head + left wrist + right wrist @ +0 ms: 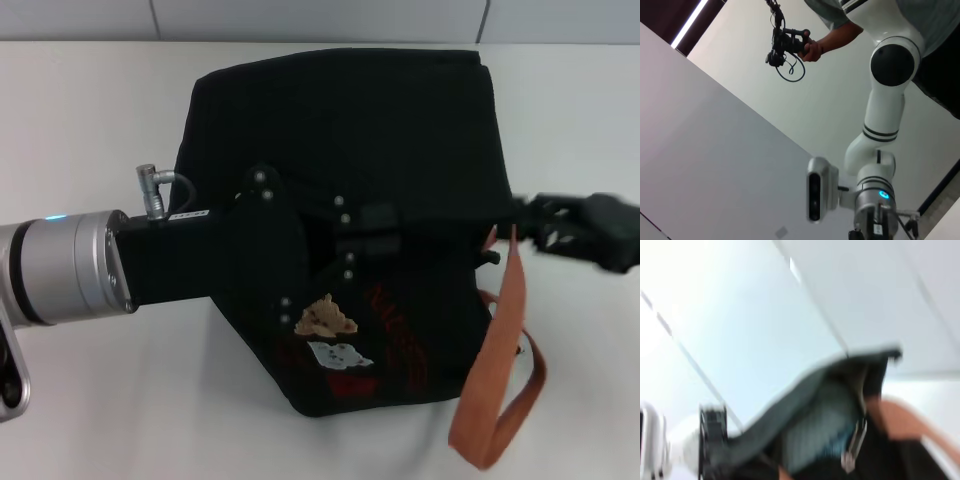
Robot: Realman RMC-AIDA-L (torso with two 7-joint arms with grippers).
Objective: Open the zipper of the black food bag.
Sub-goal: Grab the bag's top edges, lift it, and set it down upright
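Black food bag [400, 130] lying on the white surface [80, 120], left gripper [365, 240] pressed on its middle, right gripper [545, 225] at its right edge by the orange strap [505, 350], silver zipper [852, 447] pull blurry, cannot tell how either gripper's jaws stand.

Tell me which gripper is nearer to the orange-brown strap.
Right. The right gripper is at the black food bag's right edge, right beside the top of the orange-brown strap. The left gripper lies over the bag's middle, farther from the strap.

I see red lettering on the black food bag [400, 340], beside its bear patches. I can't read it.
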